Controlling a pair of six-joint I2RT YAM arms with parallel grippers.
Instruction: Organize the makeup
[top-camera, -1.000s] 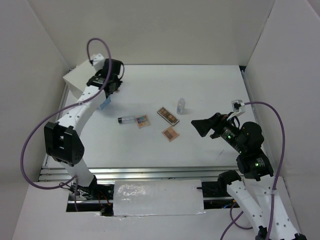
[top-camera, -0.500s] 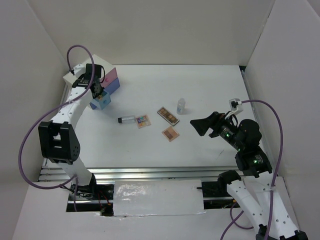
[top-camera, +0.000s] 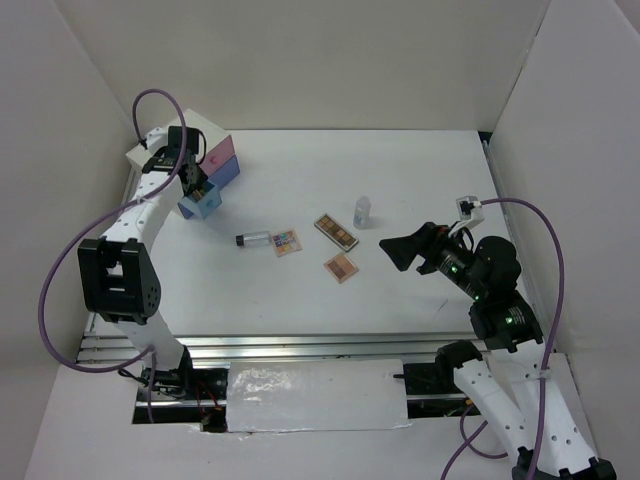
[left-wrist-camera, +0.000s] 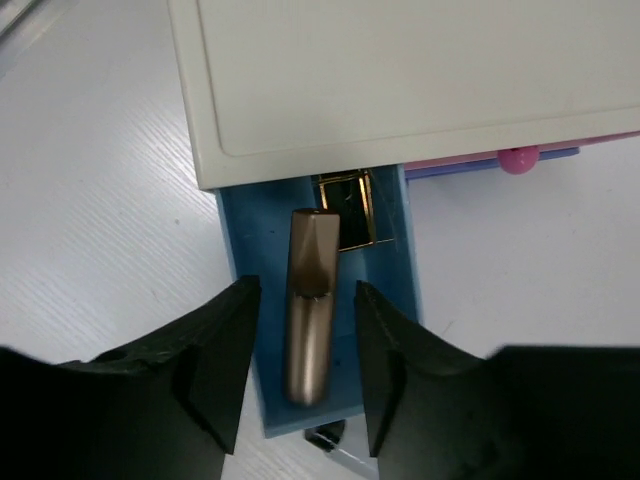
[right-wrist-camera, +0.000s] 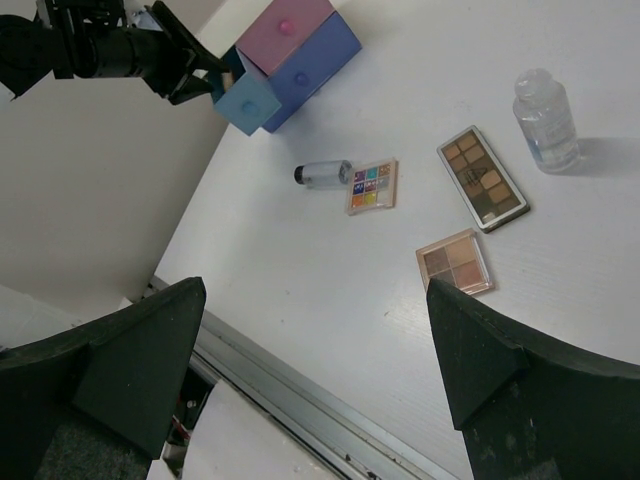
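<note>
Directions are read on the top view, with 12 o'clock at the far wall.

**Makeup, largest first.** The long brown palette (top-camera: 336, 231) lies flat near table centre. The square tan palette (top-camera: 341, 266) is near it at 6 o'clock and the multicoloured palette (top-camera: 287, 242) at 9 o'clock. All three are judged stiff, light and thin. They sit flush on the table, so grip across the short sides with the jaws low. A hinged lid may spring if pinched at a corner.

The small clear bottle (top-camera: 362, 211) stands upright at 2 o'clock of the long palette. It is probably light, smooth and easily tipped, so take it at mid-body.

The clear dark-capped tube (top-camera: 253, 239) lies on its side at 9 o'clock of the multicoloured palette. Whether the two touch cannot be told. The tube will roll, so close the jaws across its diameter.

The rose-gold lipstick tube (left-wrist-camera: 308, 300) lies lengthwise in the open blue drawer (left-wrist-camera: 235, 250). The black-gold compact (left-wrist-camera: 345, 205) sits at its inner end, partly under the box.

**Grippers.** The left gripper (left-wrist-camera: 305, 285) straddles the lipstick with its jaws parted and a gap on each side, so it holds nothing. The right gripper (right-wrist-camera: 315, 290) hangs at 3 o'clock with its jaws wide and empty.

**Surroundings.** The white table (top-camera: 420, 170) carries the white drawer box (left-wrist-camera: 400, 70) at 10 o'clock. The pink drawer (right-wrist-camera: 285, 35), with its pink knob (left-wrist-camera: 518, 158), appears shut. The open blue drawer projects toward the dark-capped tube, and an arm reaching there must clear it. Two items already lie in that drawer, so the palettes probably need another compartment
</note>
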